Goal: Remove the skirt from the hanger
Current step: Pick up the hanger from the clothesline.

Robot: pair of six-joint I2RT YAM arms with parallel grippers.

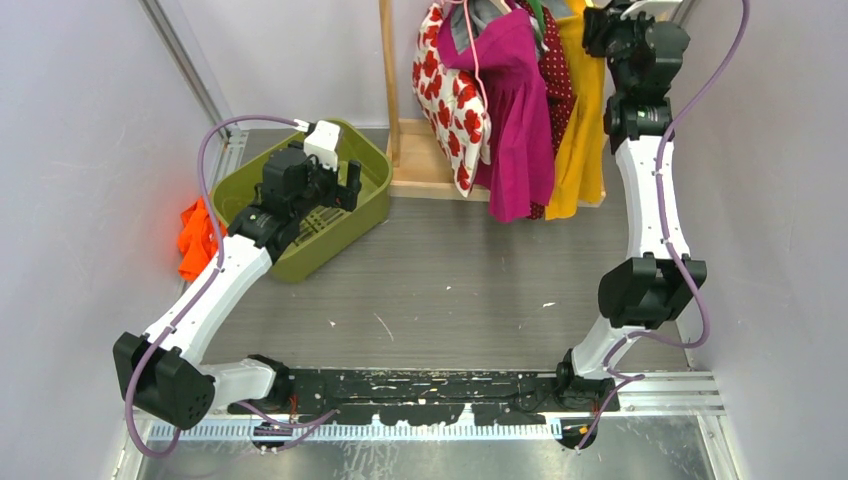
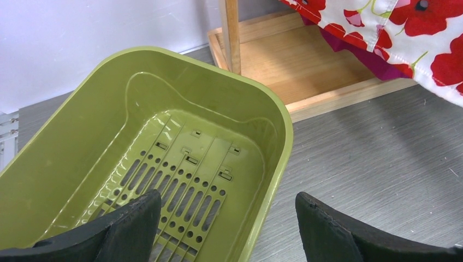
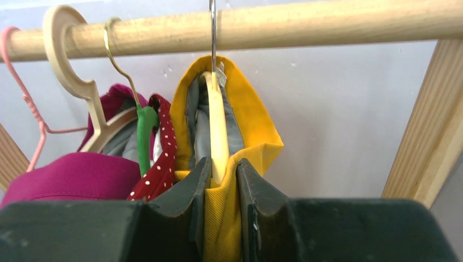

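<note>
The mustard-yellow fabric skirt (image 3: 256, 125) hangs at the right end of the round wooden rail (image 3: 327, 24), draped over a pale cream plastic hanger (image 3: 218, 131) with a thin metal hook. The right gripper (image 3: 223, 202) is up at the rail with its jaws pressed in on the skirt's top fold, and the hanger's lower end is caught between them as well.

The cloth looks soft and light, with a grey lining. It should slide rather than resist, though it may bunch or snag on the hanger's shoulder. The waistband fold beside the hanger seems the best place to hold it (fabric alone, if the hanger is to be left on the rail). As it stands, the pinch risks lifting both together.

The left gripper (image 2: 226, 215) is spread wide and holds nothing. It hovers over an olive-green plastic basket (image 2: 273, 109) with a slotted floor.

The grey wood-grain table top (image 1: 450, 280) is flat, with a few pale specks on it. A magenta dress (image 1: 515, 110) and a white poppy-print garment (image 1: 450, 100) crowd the rail just beside the skirt. The rack's pale wooden base (image 1: 425, 160) sits beneath them, so there is little room to swing sideways. Plain white walls close in on three sides, and a crumpled orange cloth (image 1: 195, 240) lies near the left wall, beside the basket.
</note>
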